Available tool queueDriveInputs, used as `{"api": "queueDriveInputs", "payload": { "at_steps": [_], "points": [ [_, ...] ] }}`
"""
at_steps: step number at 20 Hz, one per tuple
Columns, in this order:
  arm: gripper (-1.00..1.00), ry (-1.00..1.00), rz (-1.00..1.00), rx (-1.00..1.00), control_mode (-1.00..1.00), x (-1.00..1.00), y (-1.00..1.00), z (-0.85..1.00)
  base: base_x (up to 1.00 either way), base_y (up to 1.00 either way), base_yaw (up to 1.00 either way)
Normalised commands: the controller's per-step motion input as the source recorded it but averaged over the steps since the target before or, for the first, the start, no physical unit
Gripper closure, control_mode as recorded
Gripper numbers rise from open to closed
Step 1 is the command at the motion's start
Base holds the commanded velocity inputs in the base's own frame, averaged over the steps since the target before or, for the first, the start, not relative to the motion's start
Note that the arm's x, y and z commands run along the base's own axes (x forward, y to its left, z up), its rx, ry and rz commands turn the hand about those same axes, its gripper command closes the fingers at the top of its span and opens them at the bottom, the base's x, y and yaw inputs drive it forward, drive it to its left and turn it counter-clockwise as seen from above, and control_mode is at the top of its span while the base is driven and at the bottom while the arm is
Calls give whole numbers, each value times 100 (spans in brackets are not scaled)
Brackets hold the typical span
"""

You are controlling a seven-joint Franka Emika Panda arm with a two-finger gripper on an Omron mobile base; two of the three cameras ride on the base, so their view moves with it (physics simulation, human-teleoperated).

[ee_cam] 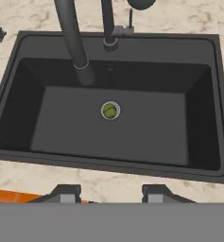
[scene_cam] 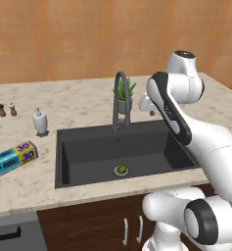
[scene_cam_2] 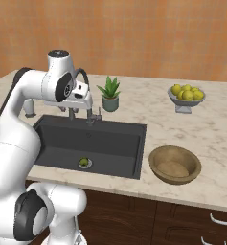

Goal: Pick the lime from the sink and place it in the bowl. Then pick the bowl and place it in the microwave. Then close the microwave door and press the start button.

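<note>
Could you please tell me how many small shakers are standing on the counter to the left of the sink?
2: both shakers stand side by side near the counter's far left edge, one just left of the other, beyond the white soap dispenser. Others may sit outside the frame.

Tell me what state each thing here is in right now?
lime: lying on the sink's drain, untouched
sink: dry, faucet off
bowl: upright on the counter, empty
pincer: open, holding nothing, high above the sink
grey fruit dish: piled with yellow fruit
</note>
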Motion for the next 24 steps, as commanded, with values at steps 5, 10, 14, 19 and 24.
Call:
{"api": "queueDriveInputs", "payload": {
  "at_steps": [5, 10, 14, 19, 24],
  "points": [
    [-100, -3, 0, 0, -100, -36, 0, 0, 0, 0, 0],
    [-100, -9, 2, -1, -100, -78, 0, -2, 0, 0, 0],
    [-100, -8, 11, 0, -100, -41, -3, -15, 0, 0, 0],
    [-100, -2, 35, 0, -100, -1, -4, -23, 0, 0, 0],
    [-100, -2, 35, 0, -100, 14, -13, -12, 0, 0, 0]
  ]
}}
